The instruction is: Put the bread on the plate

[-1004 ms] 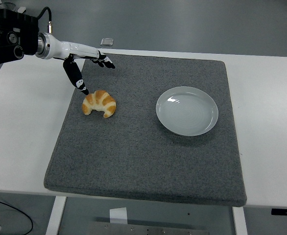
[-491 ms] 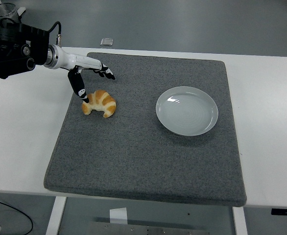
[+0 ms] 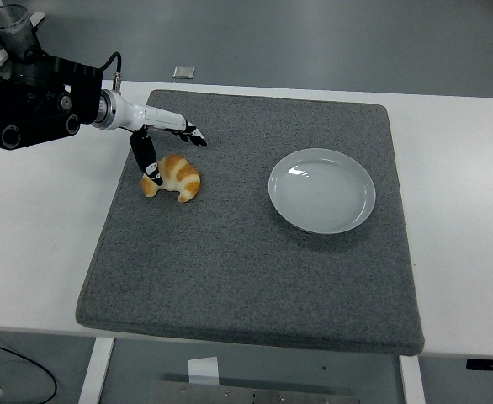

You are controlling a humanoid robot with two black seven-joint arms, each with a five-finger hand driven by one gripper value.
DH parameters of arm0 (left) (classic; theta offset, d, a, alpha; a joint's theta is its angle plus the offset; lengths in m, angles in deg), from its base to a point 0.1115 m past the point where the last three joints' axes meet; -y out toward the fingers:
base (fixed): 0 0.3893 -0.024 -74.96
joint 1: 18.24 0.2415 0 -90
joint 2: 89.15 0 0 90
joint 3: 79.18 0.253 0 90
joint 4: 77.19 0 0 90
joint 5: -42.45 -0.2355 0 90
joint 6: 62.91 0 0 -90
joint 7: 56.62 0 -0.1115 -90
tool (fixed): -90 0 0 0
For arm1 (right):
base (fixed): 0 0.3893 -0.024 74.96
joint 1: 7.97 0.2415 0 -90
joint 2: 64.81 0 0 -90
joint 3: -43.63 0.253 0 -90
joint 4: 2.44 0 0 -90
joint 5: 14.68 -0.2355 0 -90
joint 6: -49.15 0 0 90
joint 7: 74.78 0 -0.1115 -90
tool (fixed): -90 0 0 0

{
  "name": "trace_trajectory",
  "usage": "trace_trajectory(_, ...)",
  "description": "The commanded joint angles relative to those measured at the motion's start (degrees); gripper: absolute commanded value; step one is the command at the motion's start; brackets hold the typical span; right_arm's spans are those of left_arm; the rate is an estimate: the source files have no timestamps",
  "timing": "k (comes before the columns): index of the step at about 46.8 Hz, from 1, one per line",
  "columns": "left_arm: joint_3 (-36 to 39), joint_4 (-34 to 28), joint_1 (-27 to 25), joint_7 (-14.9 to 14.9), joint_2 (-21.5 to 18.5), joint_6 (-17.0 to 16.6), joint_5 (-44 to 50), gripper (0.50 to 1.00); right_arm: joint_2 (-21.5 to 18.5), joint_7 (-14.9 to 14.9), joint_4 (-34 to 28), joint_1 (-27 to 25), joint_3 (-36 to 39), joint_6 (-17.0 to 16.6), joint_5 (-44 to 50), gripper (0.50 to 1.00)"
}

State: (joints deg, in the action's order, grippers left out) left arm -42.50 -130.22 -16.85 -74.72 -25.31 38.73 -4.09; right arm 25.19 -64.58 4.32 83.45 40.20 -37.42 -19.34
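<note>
A golden croissant [image 3: 175, 178] lies on the left part of the dark grey mat [image 3: 246, 252]. A white round plate [image 3: 321, 190] sits empty on the mat to the right of it. My left hand [image 3: 166, 147] reaches in from the left edge and hovers over the croissant, fingers spread. Its thumb points down and touches the croissant's left end, while the other fingertips [image 3: 194, 135] stretch out above and behind the bread. The hand holds nothing. My right arm does not show.
The mat covers most of the white table [image 3: 457, 210]. A small clear object [image 3: 184, 71] lies past the mat's far edge. The black left arm housing [image 3: 28, 105] hangs over the table's left side.
My left hand has moved right and down toward the croissant, and the thumb now rests against its left end. The croissant and plate stay where they were.
</note>
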Motion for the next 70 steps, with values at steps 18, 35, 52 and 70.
trace_trajectory(18,1.0,1.2,2.5,0.0,2.4,-1.2,-0.2,0.971,0.0,0.0,0.0,0.1,-0.1,0.0,0.0,0.932)
trace_trajectory(35,1.0,1.2,2.5,0.0,2.7,-1.6,-0.3,0.915,0.0,0.0,0.0,0.0,0.0,0.0,0.0,0.932)
trace_trajectory(52,1.4,2.1,3.1,0.0,3.0,-1.7,-0.3,0.906,0.0,0.0,0.0,0.1,-0.1,0.0,0.0,0.932)
trace_trajectory(70,1.8,2.7,3.2,0.0,3.8,-2.1,-0.3,0.857,0.0,0.0,0.0,0.0,0.0,0.0,0.0,0.932)
